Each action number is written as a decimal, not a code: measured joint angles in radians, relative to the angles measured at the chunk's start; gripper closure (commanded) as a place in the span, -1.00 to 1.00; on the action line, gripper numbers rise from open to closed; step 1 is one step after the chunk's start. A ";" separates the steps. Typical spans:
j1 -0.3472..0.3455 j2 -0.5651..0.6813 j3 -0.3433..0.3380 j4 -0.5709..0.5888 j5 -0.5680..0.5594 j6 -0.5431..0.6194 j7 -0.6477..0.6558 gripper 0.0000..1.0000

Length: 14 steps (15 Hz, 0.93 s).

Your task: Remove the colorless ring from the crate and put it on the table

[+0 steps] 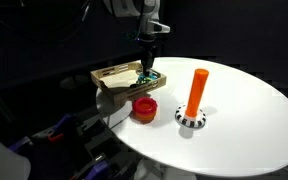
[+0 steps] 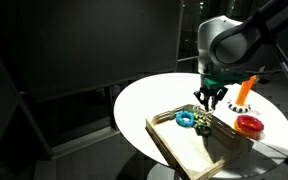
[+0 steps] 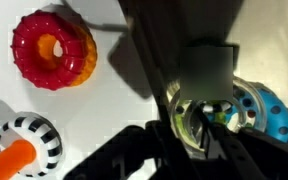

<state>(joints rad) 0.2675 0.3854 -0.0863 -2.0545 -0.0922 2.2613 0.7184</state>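
Gripper: the gripper (image 2: 210,100) hangs over the far end of the crate (image 2: 174,146), fingers pointing down; in the wrist view (image 3: 206,128) the dark fingers (image 3: 180,124) stand a little apart around a pale glassy rim.
Finger state: parted, with something faint and round between them; whether the pads press on it cannot be told.
Colorless ring: the colorless ring (image 3: 192,118) shows in the wrist view as a whitish curved outline right at the fingertips, inside the crate; in an exterior view it is a faint whitish loop just under the fingertips.
Teal ring: just beside the fingers lies a teal ring (image 3: 256,108), also seen in an exterior view (image 2: 185,118) inside the crate and partly cut off behind the gripper in the wrist view.
Crate edges: the low wooden wall runs close to the fingers on the side toward the red ring; the crate's near end juts past the table rim in an exterior view (image 1: 112,78).
Red ring: the red ring (image 3: 53,50) (image 1: 144,108) lies on the table (image 1: 244,120), outside the crate wall, apart from the fingers.
Peg stand: farther off, an orange peg (image 1: 196,92) stands upright on a striped black-and-white base (image 1: 189,119).
Open room: beyond the peg the white tabletop is bare out to its round edge.
Hard to see: the surroundings are dark; the fingertips are shadowed.
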 measured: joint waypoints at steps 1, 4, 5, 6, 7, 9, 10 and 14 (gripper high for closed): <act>-0.014 -0.012 -0.004 -0.018 0.000 0.000 0.008 0.82; -0.056 -0.039 -0.016 -0.068 0.000 0.000 0.037 0.83; -0.071 -0.046 -0.021 -0.082 0.000 0.000 0.046 0.83; -0.083 -0.050 -0.025 -0.093 0.000 0.000 0.053 0.83; -0.095 -0.051 -0.029 -0.100 0.000 0.000 0.060 0.83; -0.116 -0.051 -0.037 -0.111 -0.001 0.001 0.076 0.83; -0.124 -0.051 -0.042 -0.115 -0.001 0.002 0.081 0.83; -0.148 -0.050 -0.059 -0.119 -0.008 0.005 0.099 0.83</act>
<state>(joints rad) 0.1190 0.3353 -0.1452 -2.1736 -0.1000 2.2667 0.8175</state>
